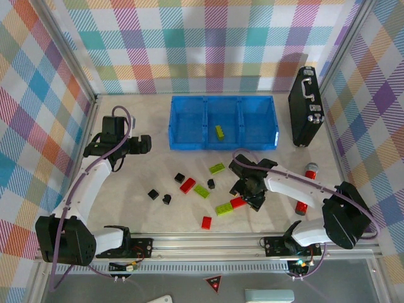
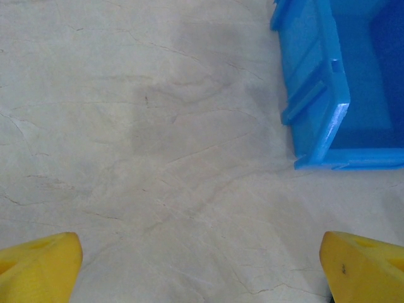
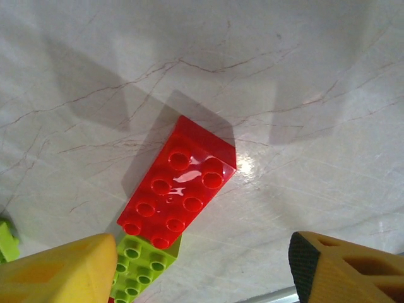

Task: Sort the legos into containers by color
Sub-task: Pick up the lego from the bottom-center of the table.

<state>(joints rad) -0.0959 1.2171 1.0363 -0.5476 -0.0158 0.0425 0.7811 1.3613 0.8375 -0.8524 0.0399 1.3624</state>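
The blue three-compartment tray (image 1: pixel 222 98) stands at the back, with one lime brick (image 1: pixel 219 132) in its middle compartment. Loose bricks lie in front of it: lime (image 1: pixel 217 168), red (image 1: pixel 187 185), lime (image 1: pixel 201 190), black (image 1: pixel 153 194), red (image 1: pixel 206 222). My right gripper (image 1: pixel 248 194) hovers open just above a red brick (image 3: pixel 180 189) that touches a lime brick (image 3: pixel 142 265); the gripper (image 3: pixel 202 271) holds nothing. My left gripper (image 1: pixel 146 144) is open over bare table left of the tray, whose corner (image 2: pixel 328 107) appears in the left wrist view above the empty gripper (image 2: pixel 202 265).
A black hard case (image 1: pixel 305 106) stands upright at the back right. One red cylinder with a grey cap lies under the right arm. More black bricks (image 1: pixel 180 177) (image 1: pixel 166 200) (image 1: pixel 211 184) sit among the loose ones. Plaid walls enclose the table.
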